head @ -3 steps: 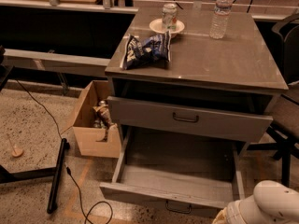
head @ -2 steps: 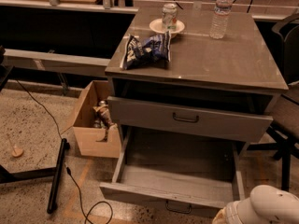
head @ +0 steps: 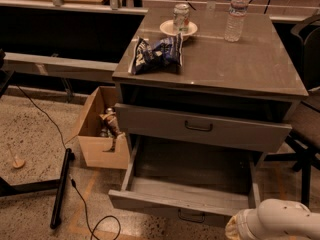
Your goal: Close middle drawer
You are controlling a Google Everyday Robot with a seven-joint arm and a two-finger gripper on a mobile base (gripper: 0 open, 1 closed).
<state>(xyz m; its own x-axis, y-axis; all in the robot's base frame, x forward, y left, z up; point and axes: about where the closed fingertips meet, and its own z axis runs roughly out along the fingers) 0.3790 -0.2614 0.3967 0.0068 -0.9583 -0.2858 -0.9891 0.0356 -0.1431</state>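
Middle drawer [head: 160, 204] stands pulled far out. Arm [head: 277, 223] sits by its front right corner; gripper in view, shut.

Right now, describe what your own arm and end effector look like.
Only part of the arm shows, in the bottom right corner of the camera view. It is a smooth, rounded white casing. Its left end finishes in a yellowish-tan tip that looks ribbed. No cables or markings show on it. The end effector is that yellowish-tan tip, a gripper, now shut.
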